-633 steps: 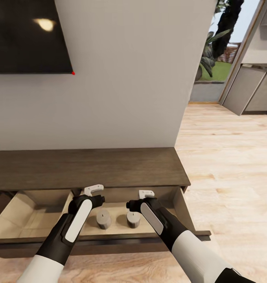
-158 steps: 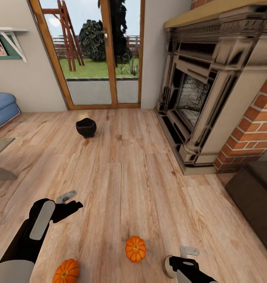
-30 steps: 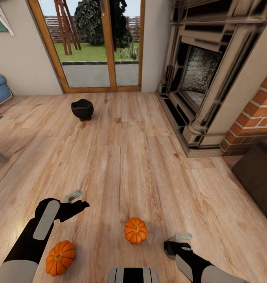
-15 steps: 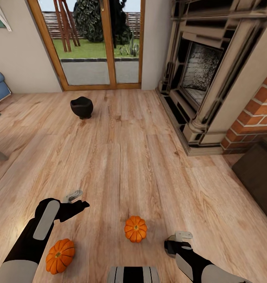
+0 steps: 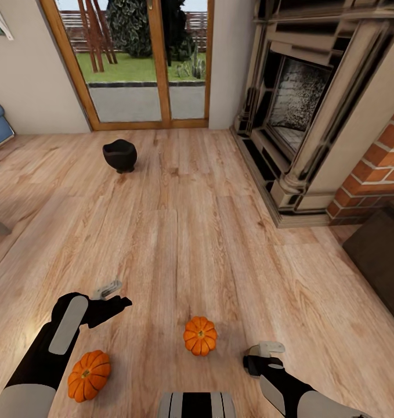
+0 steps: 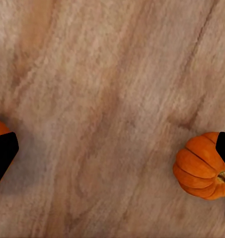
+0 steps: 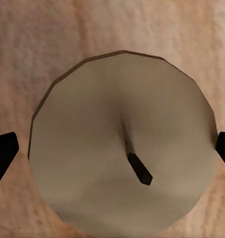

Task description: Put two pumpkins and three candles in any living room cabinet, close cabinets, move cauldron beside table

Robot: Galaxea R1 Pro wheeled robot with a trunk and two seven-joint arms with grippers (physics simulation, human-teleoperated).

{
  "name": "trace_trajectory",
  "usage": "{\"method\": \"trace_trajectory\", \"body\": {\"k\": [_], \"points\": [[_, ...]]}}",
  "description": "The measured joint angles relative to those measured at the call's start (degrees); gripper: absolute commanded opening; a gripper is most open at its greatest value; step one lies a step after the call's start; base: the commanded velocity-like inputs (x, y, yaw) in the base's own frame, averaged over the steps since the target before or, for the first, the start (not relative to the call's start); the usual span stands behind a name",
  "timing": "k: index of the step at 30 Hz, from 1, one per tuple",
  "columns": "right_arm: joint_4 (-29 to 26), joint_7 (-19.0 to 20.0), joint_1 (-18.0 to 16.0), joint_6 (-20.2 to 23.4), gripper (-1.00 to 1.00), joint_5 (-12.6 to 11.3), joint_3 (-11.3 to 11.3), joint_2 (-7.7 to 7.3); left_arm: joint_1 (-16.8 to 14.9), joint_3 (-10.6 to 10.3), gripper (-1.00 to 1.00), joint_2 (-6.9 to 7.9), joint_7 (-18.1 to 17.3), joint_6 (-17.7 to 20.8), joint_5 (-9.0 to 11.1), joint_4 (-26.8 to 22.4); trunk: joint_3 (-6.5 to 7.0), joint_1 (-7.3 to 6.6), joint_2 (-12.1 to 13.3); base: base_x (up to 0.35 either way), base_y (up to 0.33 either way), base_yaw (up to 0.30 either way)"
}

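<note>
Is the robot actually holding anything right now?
Nothing is held. The right gripper hangs open directly above a beige round candle; the left gripper is open over bare wooden floor.

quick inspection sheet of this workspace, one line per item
surface: light wood floor, bare between the items.
job's things: two pumpkins, one ahead of the robot, one beside the left arm; cauldron upright near the glass door; candle seen from above, wick showing.
clutter: nothing seen.
grippers: left tool open over the floor; right tool open, straddling the candle without touching it.
cables: nothing seen.
surroundings: fireplace, brick wall, glass door.
</note>
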Motion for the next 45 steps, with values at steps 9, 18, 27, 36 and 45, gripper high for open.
{"method": "trace_trajectory", "body": {"k": [9,18,27,36,45], "points": [[0.1,0.0,0.0,0.0,-1.00,0.0,0.0,0.00,0.0,0.0,1.00,0.00,0.0,0.0,0.0,0.0,0.00,0.00,0.0,0.000,0.000,0.000],[-0.1,-0.1,0.0,0.0,-1.00,0.0,-0.2,0.05,0.0,0.0,1.00,0.00,0.0,0.0,0.0,0.0,0.00,0.00,0.0,0.000,0.000,0.000],[-0.1,-0.1,0.0,0.0,-1.00,0.0,-0.2,0.09,0.0,0.1,1.00,0.00,0.0,0.0,0.0,0.0,0.00,0.00,0.0,0.000,0.000,0.000],[-0.1,-0.1,0.0,0.0,-1.00,0.0,-0.1,0.09,0.0,0.1,1.00,0.00,0.0,0.0,0.0,0.0,0.00,0.00,0.0,0.000,0.000,0.000],[-0.1,0.4,0.0,0.1,-1.00,-0.6,-0.1,0.08,0.0,0.1,1.00,0.06,0.0,0.0,0.0,0.0,0.87,-0.08,0.1,0.000,0.000,0.000]]}}
